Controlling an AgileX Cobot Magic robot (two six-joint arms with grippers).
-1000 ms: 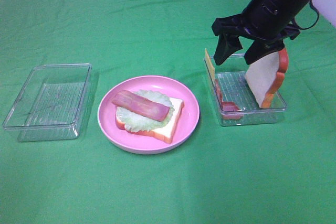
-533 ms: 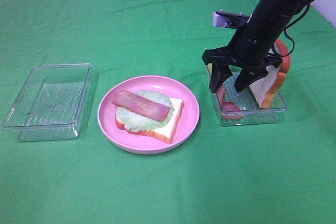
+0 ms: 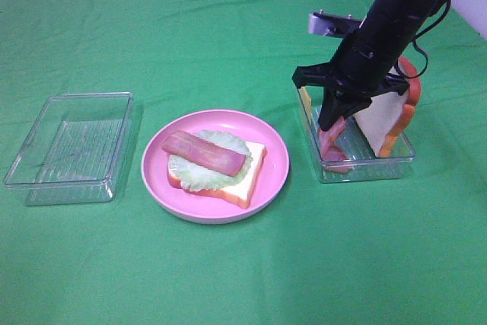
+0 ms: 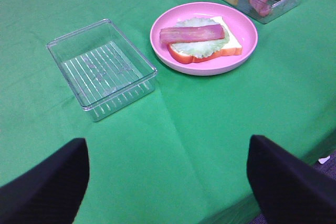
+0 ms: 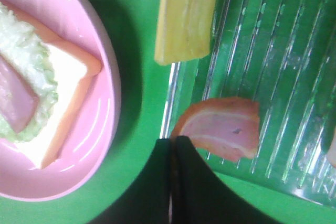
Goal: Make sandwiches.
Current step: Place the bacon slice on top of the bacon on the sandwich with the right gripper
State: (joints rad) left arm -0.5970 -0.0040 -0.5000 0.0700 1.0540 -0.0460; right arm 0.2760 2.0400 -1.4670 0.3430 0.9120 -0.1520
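On the pink plate lies an open sandwich: a white bread slice, pale lettuce and a bacon strip. My right gripper reaches down into the clear tray and is shut on the end of a second bacon strip, which also shows in the high view. A yellow cheese square leans at the tray's left wall and a bread slice leans at its right. My left gripper is open and empty, far from the plate.
An empty clear tray stands left of the plate; it also shows in the left wrist view. Green cloth covers the whole table. The cloth's front edge shows in the left wrist view.
My right gripper came down into the tray from above it, then its open fingers closed on the bacon strip. The plate and left tray have not moved.
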